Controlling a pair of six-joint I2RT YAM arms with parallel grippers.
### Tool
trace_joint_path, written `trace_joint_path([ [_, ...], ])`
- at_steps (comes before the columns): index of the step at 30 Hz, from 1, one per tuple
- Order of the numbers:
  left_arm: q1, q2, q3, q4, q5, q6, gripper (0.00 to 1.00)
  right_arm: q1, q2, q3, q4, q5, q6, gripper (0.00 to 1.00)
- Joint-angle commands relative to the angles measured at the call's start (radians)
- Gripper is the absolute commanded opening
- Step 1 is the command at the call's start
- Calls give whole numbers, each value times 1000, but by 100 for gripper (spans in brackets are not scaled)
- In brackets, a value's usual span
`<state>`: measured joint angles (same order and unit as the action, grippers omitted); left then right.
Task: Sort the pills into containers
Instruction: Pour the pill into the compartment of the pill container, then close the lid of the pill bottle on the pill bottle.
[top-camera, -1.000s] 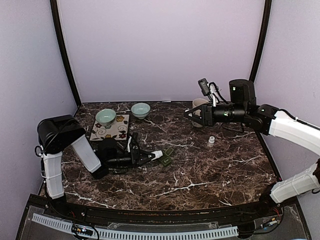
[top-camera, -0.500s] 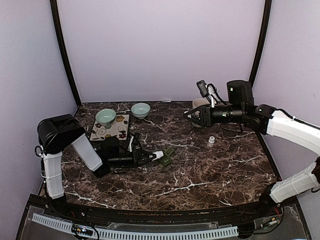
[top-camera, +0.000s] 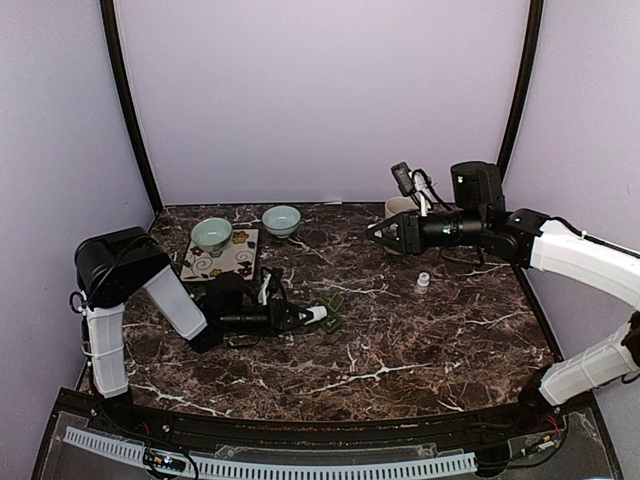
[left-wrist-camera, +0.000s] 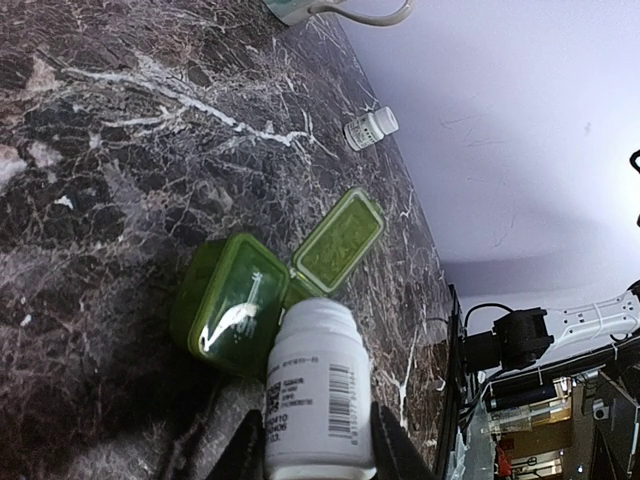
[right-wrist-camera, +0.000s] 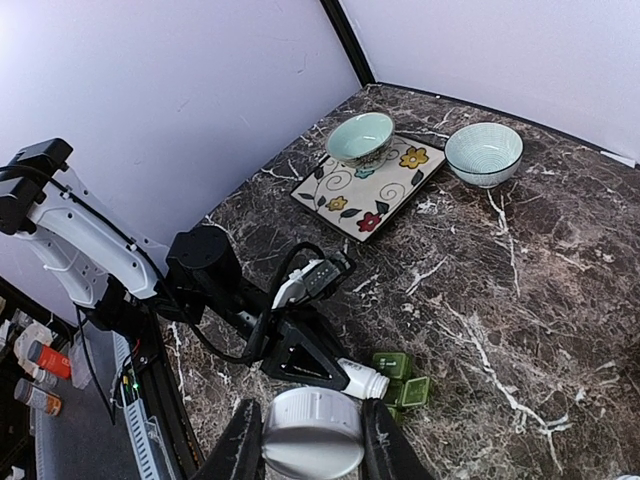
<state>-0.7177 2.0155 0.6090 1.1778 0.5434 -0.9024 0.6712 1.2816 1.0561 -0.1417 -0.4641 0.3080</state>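
The dark green pill box (top-camera: 336, 312) lies on the marble table, one small lid open (left-wrist-camera: 340, 240), the compartment beside it shut (left-wrist-camera: 232, 300). My left gripper (top-camera: 298, 317) is shut on an uncapped white pill bottle (left-wrist-camera: 315, 395) held on its side, its mouth at the box's edge. In the right wrist view the bottle (right-wrist-camera: 362, 378) touches the green box (right-wrist-camera: 402, 377). My right gripper (top-camera: 377, 232) is raised over the back right and shut on a white bottle cap (right-wrist-camera: 312, 428). No pills show.
A small white capped bottle (top-camera: 423, 283) stands right of centre. A cream mug (top-camera: 399, 208) is behind the right gripper. Two pale teal bowls (top-camera: 211, 235) (top-camera: 282, 219) sit at the back left, one on a floral mat (top-camera: 222, 257).
My left gripper has slid a little right, bringing the bottle's mouth closer to the green box. The right gripper has drifted slightly left, still holding the cap.
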Motion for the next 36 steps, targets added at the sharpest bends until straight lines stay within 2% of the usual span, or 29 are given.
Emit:
trace_joint_path([
  [1,-7,-38,13,-9,-2,22,0,-8,7,21,33,-16,-13,0],
  [15,-7,-51,-25,150,24,-23,0,-8,7,24,30,-31,-4,0],
  [26,-6,-141,-73,266,74,-76,0,-6,21,40,26,-61,21,0],
  [36,17,-319,-12,189,188,-91,0,8,62,148,-20,-125,35,0],
])
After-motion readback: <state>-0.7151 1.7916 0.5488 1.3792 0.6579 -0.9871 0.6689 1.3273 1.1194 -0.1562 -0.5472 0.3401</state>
